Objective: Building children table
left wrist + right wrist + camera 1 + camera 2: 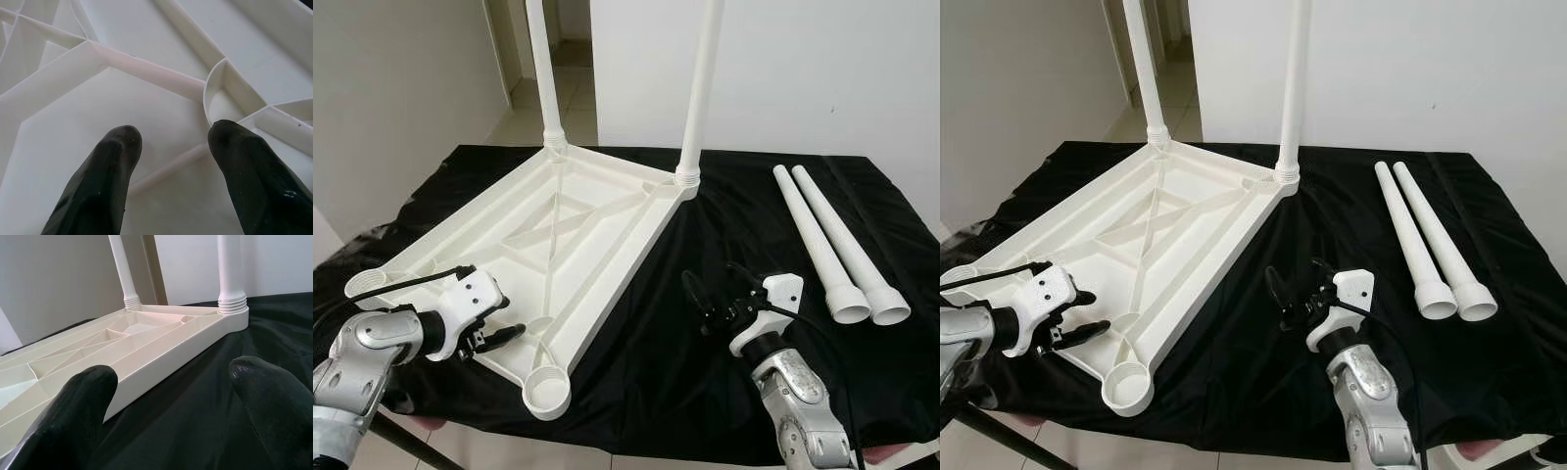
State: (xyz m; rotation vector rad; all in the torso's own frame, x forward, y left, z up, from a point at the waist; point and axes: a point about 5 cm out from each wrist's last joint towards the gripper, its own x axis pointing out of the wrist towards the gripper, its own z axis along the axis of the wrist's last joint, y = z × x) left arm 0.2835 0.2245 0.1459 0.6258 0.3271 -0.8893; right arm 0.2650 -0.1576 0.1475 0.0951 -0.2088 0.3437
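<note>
While the tabletop [578, 255] lies inverted mid-frame | two legs [697, 93] fitted, two loose legs [822, 245] right | left gripper [494, 338], right gripper [705, 304] open, empty.

The white plastic tabletop [558, 255] lay upside down, ribbed underside up, with two legs [703, 88] standing upright in its far corner sockets. Two loose legs [827, 245] lay side by side to its right.

Silver arms, white wrist housings, black cables, glossy black two-fingered end effectors
</note>
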